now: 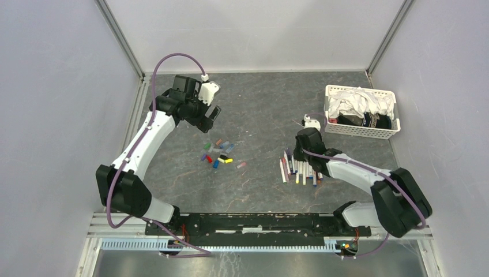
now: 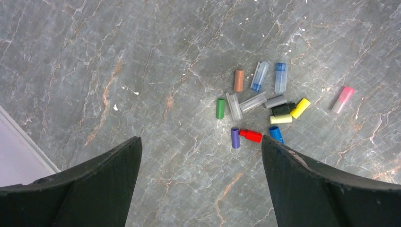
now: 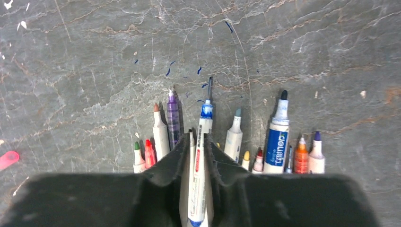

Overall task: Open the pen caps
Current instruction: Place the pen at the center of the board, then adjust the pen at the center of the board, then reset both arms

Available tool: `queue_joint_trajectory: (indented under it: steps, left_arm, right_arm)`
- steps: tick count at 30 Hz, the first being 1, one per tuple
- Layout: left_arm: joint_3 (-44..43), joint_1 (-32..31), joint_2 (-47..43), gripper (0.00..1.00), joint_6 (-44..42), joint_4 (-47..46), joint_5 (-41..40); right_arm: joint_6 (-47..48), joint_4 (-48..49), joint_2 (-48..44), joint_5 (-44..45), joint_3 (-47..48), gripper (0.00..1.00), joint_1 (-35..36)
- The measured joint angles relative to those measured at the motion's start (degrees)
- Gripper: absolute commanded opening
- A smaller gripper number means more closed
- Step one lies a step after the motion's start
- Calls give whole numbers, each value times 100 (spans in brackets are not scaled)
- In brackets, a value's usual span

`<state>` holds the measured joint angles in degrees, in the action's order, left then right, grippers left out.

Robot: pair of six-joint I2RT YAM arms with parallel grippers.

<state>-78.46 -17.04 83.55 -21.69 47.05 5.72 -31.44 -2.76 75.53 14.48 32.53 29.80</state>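
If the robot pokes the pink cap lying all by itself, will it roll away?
Probably. The pink cap is a round tube lying on its side on the smooth table, so a sideways poke would likely roll it. It looks small and hollow, so probably light. It lies apart from the other caps, so nothing nearby would stop it.

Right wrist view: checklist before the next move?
1. Right gripper shut on the blue-tipped pen: ok.
2. That pen's tip bare, cap off: ok.
3. Held pen lifted off the table: cannot tell.
4. Left gripper open and empty: ok.
5. Pen caps loose on the table, clear of the left fingers: ok.
6. Other pens in the row uncapped: visible tips bare, ok; those behind the gripper, cannot tell.
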Motion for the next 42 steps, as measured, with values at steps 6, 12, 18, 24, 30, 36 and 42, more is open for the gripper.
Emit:
queue_joint_trajectory:
  steps: [6, 12, 18, 24, 30, 36, 42]
  left_arm:
    - [48, 7, -87, 100, 2, 90, -92]
    - [105, 9, -101, 100, 46, 101, -120]
    - [142, 9, -170, 100, 48, 111, -140]
    - [151, 11, -192, 100, 94, 103, -262]
    - [216, 210, -352, 100, 133, -68, -579]
    - [470, 564, -426, 100, 131, -503, -767]
    - [1790, 846, -1102, 100, 179, -1904, -715]
  right_arm:
    - [-37, -11, -256, -120, -243, 0, -2]
    - [-83, 216, -33, -286, -350, 0, 0]
    - [-116, 535, -4, -380, -455, 0, -2]
    - [-107, 114, -63, -538, -205, 35, -2]
    - [186, -531, -518, -461, 566, 78, 4]
    - [872, -859, -1467, 455, 785, 95, 9]
    - [1274, -1180, -1987, 1805, 728, 98, -35]
